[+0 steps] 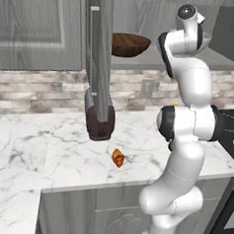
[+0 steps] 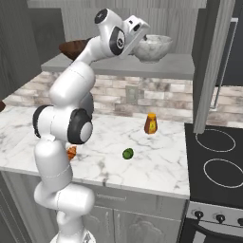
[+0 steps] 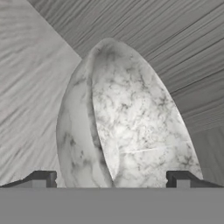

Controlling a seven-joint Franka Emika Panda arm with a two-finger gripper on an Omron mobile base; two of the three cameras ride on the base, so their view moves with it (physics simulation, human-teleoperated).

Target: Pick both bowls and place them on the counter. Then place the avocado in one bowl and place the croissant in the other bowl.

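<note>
On the grey shelf, wide-open empty pincer seemingly just short of unlabelled marbled bowl.

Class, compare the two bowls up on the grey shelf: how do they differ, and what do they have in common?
The wooden bowl is dark brown with ring grain; the marbled bowl is pale grey-white with veins. The open hand is right at the marbled bowl, while the wooden bowl sits apart from it, further along the shelf. Both are wide, round, similar in size, upright and on the shelf, not yet on the counter.

White glossy arm of rounded segments, dark joint rings, grey disc cap on top joint
</note>
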